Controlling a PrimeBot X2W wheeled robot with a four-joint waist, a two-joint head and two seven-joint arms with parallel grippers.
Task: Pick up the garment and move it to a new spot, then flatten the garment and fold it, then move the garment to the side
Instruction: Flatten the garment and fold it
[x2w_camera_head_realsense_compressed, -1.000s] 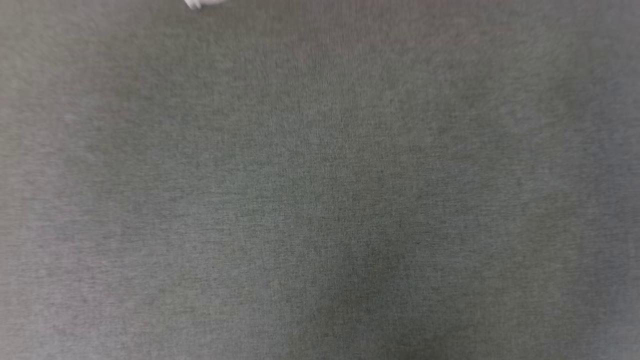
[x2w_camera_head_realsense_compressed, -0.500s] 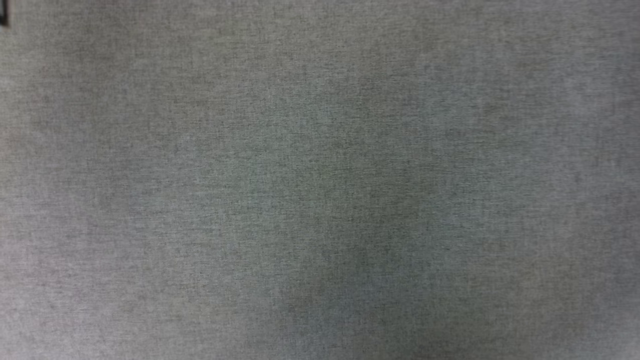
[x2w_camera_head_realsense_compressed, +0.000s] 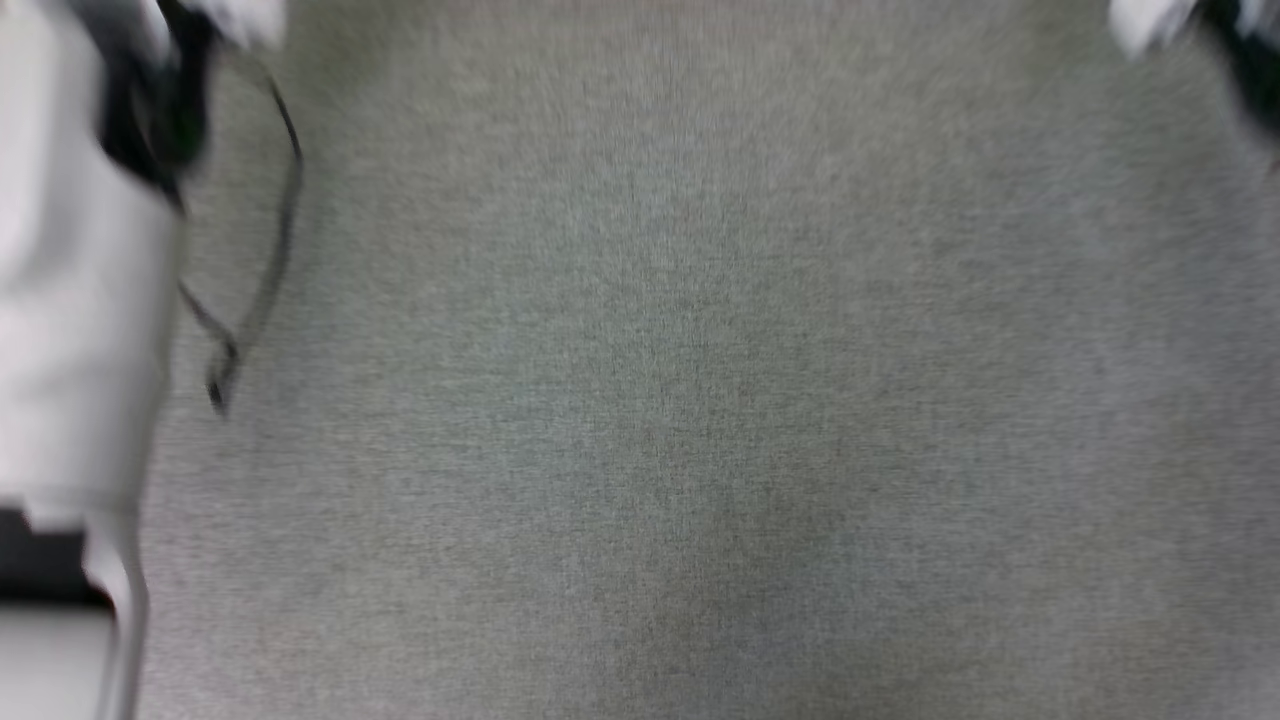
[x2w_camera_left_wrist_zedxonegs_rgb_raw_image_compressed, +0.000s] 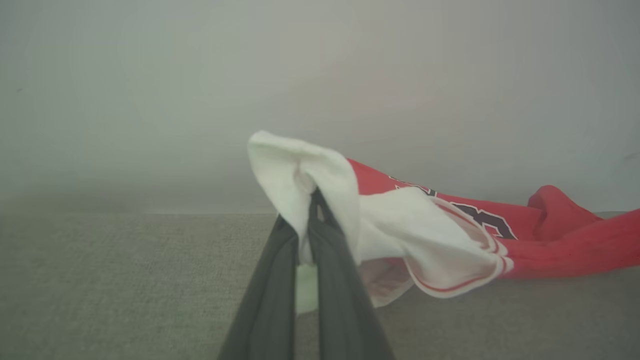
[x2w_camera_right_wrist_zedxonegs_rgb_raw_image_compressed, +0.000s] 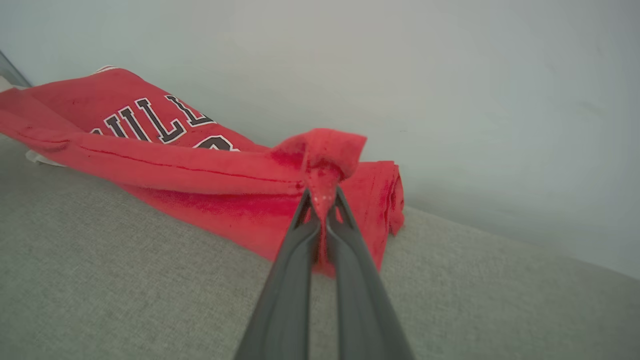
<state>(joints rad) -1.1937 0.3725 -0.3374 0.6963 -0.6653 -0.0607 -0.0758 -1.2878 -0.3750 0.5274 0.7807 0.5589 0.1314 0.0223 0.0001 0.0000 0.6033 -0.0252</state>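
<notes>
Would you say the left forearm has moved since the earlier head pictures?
Cannot tell: the left forearm now shows at the left edge, but the grey fabric surface offers no fixed mark; the camera may have moved.

Place: plain indoor work area, seemingly a robot test room; its exact kind is unclear.
Surface: flat grey-green woven fabric covering (x2w_camera_head_realsense_compressed: 660, 400), stretching from near to far.
Backdrop: bare pale grey wall (x2w_camera_left_wrist_zedxonegs_rgb_raw_image_compressed: 150, 75) along the far edge.
Equipment: pale robot forearm (x2w_camera_head_realsense_compressed: 70, 300) with thin black cable (x2w_camera_head_realsense_compressed: 268, 290), at left.
</notes>
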